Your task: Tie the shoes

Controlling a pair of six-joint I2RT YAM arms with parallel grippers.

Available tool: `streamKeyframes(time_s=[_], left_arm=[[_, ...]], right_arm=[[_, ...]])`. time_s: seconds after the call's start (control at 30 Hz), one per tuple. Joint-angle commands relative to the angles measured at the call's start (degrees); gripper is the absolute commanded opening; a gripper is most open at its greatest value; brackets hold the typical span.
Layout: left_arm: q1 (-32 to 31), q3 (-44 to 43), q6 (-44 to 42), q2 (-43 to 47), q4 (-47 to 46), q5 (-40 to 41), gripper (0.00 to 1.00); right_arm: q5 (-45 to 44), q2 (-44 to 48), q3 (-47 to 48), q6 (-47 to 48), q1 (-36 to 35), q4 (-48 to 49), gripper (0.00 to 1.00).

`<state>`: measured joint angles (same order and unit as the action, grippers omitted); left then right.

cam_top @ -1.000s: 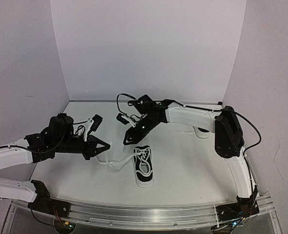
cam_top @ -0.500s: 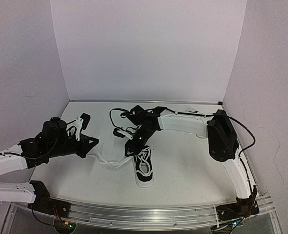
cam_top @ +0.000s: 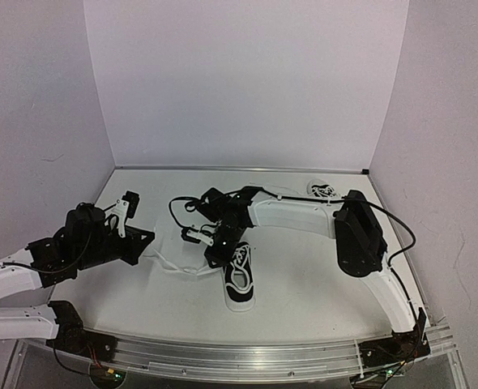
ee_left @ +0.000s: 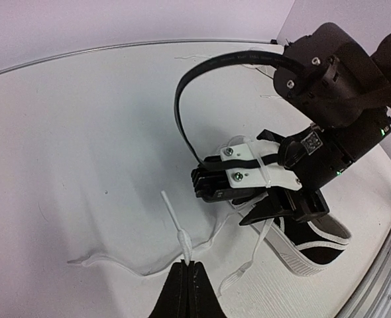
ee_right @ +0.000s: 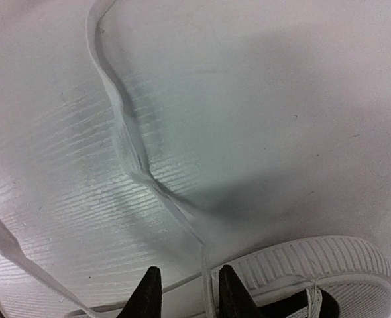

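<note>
One black sneaker (cam_top: 240, 281) with a white sole lies in the middle of the table; its white laces (cam_top: 177, 267) trail loose to the left. The second sneaker (cam_top: 322, 190) peeks out behind the right arm at the back right. My left gripper (cam_top: 147, 241) is shut on a lace end (ee_left: 184, 244) left of the shoe; the aglet sticks up past the fingertips. My right gripper (cam_top: 215, 257) is open and low at the shoe's far end (ee_right: 315, 265). A lace strand (ee_right: 205, 275) runs between its fingertips (ee_right: 225, 285). It also shows in the left wrist view (ee_left: 275, 211), next to the sneaker (ee_left: 315, 240).
White walls close the table on the left, back and right. A metal rail (cam_top: 247, 356) runs along the near edge. The right arm's cable (ee_left: 182, 112) loops above the table near the shoe.
My left gripper has drawn back to the left and nearer with the lace end. My right gripper has moved left and down to the shoe's far end.
</note>
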<state>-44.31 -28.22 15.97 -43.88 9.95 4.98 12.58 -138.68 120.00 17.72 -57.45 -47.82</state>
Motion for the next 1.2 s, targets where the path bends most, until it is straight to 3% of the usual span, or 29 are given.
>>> streamKeyframes(time_s=[0.0, 0.13, 0.4, 0.57, 0.67, 0.87, 1.17], left_arm=[[0.01, 0.57, 1.35, 1.42, -2.71, 1.83, 0.0], [-0.01, 0.59, 1.59, 0.77, -2.76, 1.86, 0.0], [0.02, -0.29, 1.45, -1.32, -2.98, 1.77, 0.0], [0.01, -0.52, 1.43, -2.01, -3.5, 1.84, 0.0], [0.02, -0.83, 1.54, -2.9, -3.11, 2.93, 0.0], [0.02, -2.76, 1.96, -7.39, -1.52, 6.89, 0.0], [0.97, -4.55, 1.69, -14.56, -3.96, 9.85, 0.0]], right_arm=[[-8.19, -1.83, 3.05, 1.56, -1.72, -3.39, 0.26], [-11.15, -2.04, 3.83, 1.62, -2.5, -3.5, 0.2], [-16.92, -1.33, 3.8, 1.51, -3.17, -3.35, 0.32], [-18.48, -1.8, 3.09, 2.23, -4.03, -3.83, 0.2], [-17.96, -1.51, 3.16, 2.4, -4.23, -3.91, 0.0], [-17.26, 2.57, 2.4, 2.08, -4.2, -2.29, 0.0], [-17.66, 11.47, -5.87, 0.62, -4.06, 5.59, 0.0]])
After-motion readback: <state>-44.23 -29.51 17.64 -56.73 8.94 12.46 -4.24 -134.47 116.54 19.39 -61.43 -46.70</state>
